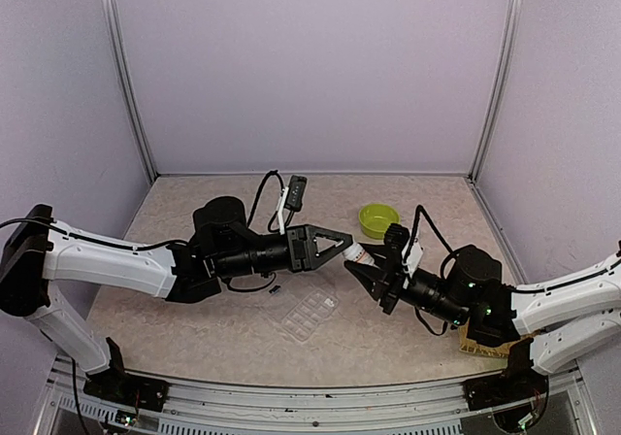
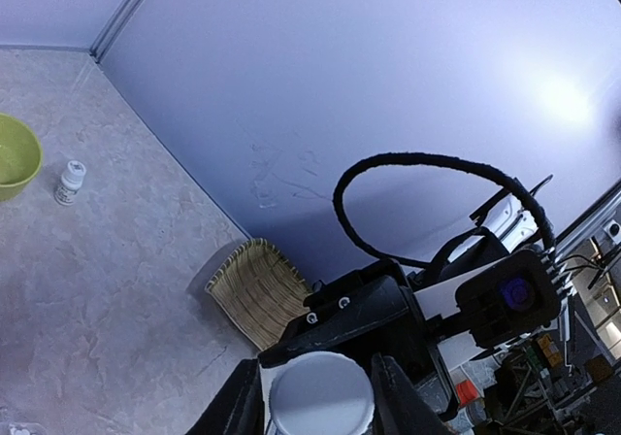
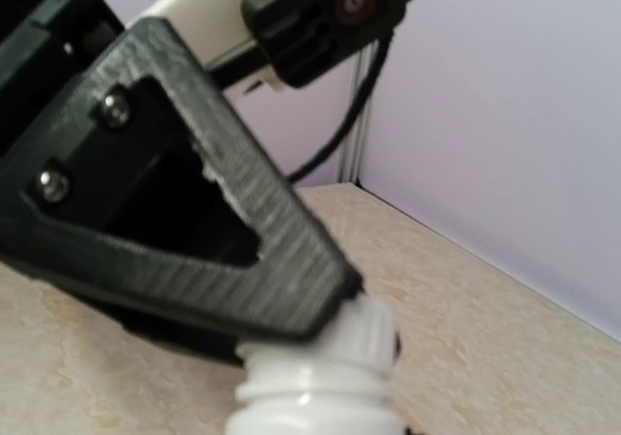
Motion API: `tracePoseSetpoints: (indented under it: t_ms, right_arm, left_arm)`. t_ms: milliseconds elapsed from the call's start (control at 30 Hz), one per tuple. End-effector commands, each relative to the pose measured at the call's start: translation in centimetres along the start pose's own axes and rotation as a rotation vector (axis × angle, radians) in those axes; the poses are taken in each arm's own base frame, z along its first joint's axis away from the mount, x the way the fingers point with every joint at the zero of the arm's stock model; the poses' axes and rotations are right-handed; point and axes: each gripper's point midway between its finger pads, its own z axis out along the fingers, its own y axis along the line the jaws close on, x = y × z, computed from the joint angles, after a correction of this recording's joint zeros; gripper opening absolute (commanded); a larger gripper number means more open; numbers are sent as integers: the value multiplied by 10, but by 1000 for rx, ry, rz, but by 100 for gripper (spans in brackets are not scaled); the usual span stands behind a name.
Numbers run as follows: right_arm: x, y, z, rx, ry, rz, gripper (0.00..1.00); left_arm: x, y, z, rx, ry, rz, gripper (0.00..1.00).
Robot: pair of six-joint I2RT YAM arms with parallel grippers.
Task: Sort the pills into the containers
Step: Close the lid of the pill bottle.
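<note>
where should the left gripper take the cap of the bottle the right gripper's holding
By the cap's ribbed side wall, one finger on each side, coming in end-on along the bottle's axis: the right gripper holds the body and the cap faces the left gripper.

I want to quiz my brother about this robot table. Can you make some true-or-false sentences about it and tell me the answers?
1. The right tool holds a white bottle. True.
2. The bowl is red. False: it is lime green.
3. The clear pill box lies inside the bowl. False: it lies on the table, apart from the bowl.
4. A second small white bottle sits beside the bowl. True.
5. The left tool is down at the pill box. False: its tips are at the held bottle's cap.
</note>
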Motion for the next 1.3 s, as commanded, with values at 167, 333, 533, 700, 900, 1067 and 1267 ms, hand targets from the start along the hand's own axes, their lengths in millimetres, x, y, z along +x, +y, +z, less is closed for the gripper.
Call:
tracePoseSetpoints:
  t_ms: [167, 333, 533, 700, 900, 1067, 1267]
  right_arm:
    - [-55, 5, -12, -36, -189, 43, 0]
    - [-58, 2, -15, -26, -201, 46, 0]
    - [-63, 0, -19, -21, -216, 46, 0]
    - [-66, 0, -20, -19, -222, 45, 0]
    - [-63, 0, -18, -17, -214, 43, 0]
    - [-65, -6, -22, 9, -226, 50, 0]
    - [-67, -9, -25, 22, -232, 51, 0]
  left_arm:
    - [12, 4, -1, -8, 31, 26, 43]
    - [8, 3, -4, -12, 17, 35, 49]
    - [2, -1, -6, -6, 0, 50, 56]
    - [2, -3, -5, 3, 4, 57, 59]
    - [2, -5, -5, 15, 8, 70, 61]
    - [3, -5, -5, 19, 11, 72, 62]
    - [6, -3, -7, 12, 14, 75, 62]
